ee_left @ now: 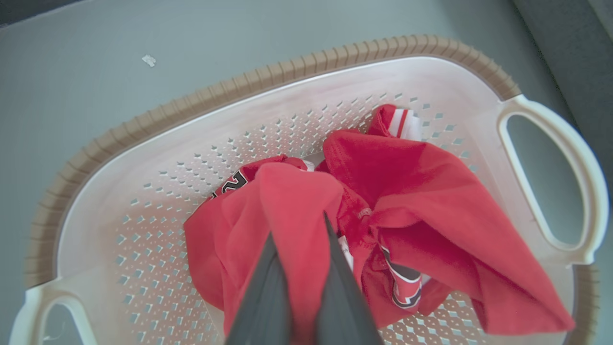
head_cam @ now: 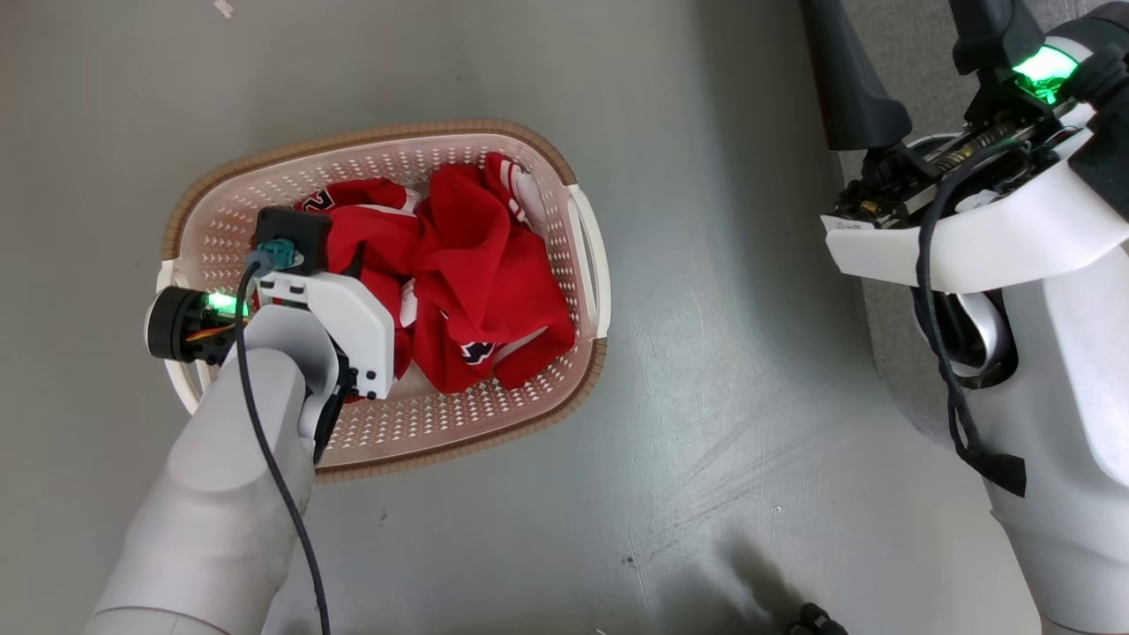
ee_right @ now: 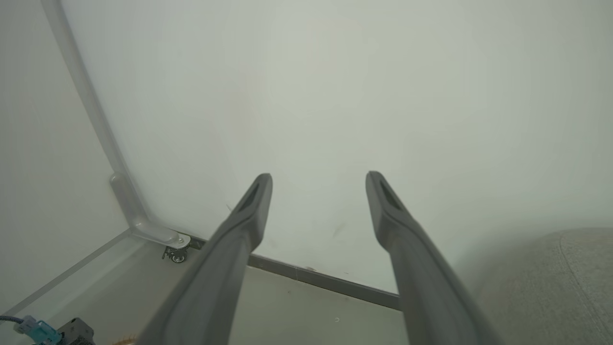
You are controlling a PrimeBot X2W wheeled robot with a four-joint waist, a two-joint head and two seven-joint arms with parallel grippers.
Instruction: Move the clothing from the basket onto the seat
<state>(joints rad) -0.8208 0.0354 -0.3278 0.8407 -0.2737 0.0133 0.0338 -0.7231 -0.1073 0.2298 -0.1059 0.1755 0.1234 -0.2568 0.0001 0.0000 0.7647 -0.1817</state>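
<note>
Left end effector pinches red clothing inside basket; right end effector spread.

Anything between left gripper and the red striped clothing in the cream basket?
Nothing. Left wrist view: the left gripper pinches a fold of the soft red clothing directly, inside the perforated basket.

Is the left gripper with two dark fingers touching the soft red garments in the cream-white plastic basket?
Touching. The left wrist view shows the left gripper shut, with a fold of the soft red garments pinched between its dark fingers.
</note>
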